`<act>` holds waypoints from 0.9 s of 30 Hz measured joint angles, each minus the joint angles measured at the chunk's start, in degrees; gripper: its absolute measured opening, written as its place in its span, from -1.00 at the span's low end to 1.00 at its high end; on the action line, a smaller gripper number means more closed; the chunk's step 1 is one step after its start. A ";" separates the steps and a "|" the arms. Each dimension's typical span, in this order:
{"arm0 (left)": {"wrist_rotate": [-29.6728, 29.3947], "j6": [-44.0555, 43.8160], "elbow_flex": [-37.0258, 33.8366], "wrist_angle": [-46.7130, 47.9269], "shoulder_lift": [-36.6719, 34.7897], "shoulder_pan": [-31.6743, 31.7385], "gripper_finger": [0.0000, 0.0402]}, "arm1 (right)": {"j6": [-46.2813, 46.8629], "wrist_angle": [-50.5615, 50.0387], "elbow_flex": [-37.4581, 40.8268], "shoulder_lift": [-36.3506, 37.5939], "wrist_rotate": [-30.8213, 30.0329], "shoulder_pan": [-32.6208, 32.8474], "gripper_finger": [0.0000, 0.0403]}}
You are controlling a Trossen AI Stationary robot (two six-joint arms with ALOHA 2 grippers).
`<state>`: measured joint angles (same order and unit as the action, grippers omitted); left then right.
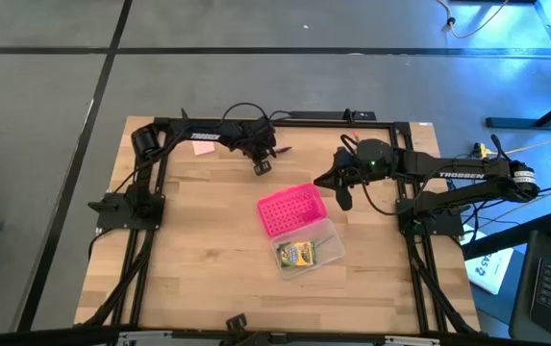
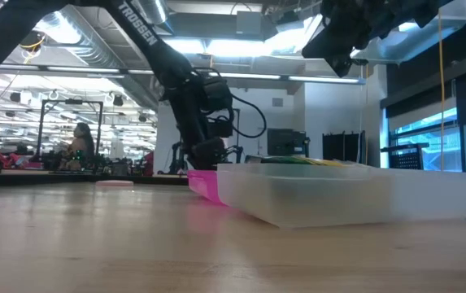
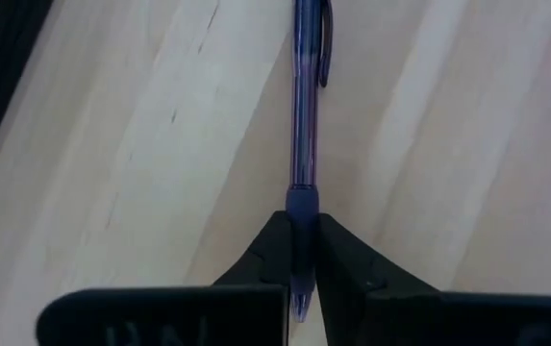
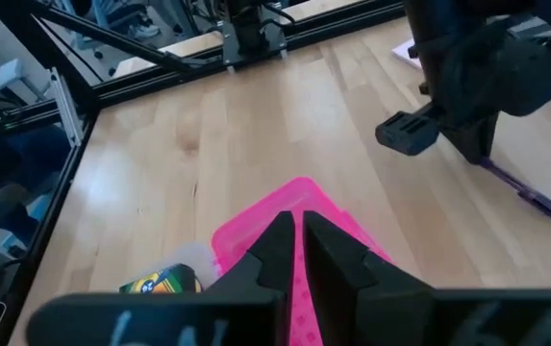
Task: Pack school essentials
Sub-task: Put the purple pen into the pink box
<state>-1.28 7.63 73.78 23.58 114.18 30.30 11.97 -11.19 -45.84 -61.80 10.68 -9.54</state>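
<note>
Clear rectangular plastic case (image 1: 306,252) placed near centre of pale wooden table (image 1: 198,259); green-yellow crayon box (image 1: 294,255) held inside. Pink perforated lid (image 1: 291,210) laid touching case at 11 o'clock. Dark slim pen (image 3: 304,144) clamped on table by left gripper (image 1: 262,165), at 11 o'clock from lid. Pink sticky-note pad (image 1: 203,148) found at 9 o'clock from pen. Right gripper (image 1: 343,197) positioned at 2 o'clock from lid.

Wooden table (image 1: 188,250) (light planks); clear case (image 1: 312,252), pink lid (image 1: 291,210), pen (image 3: 306,115), sticky-note pad (image 1: 202,147)
</note>
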 joint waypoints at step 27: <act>-1.20 -13.83 0.11 14.14 -11.05 -14.66 -0.93 | -0.63 -2.81 0.00 0.09 -5.05 -0.04 -0.85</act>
<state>-2.48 -6.20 73.89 37.71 103.13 15.64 11.33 -14.00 -45.84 -61.71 5.63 -9.58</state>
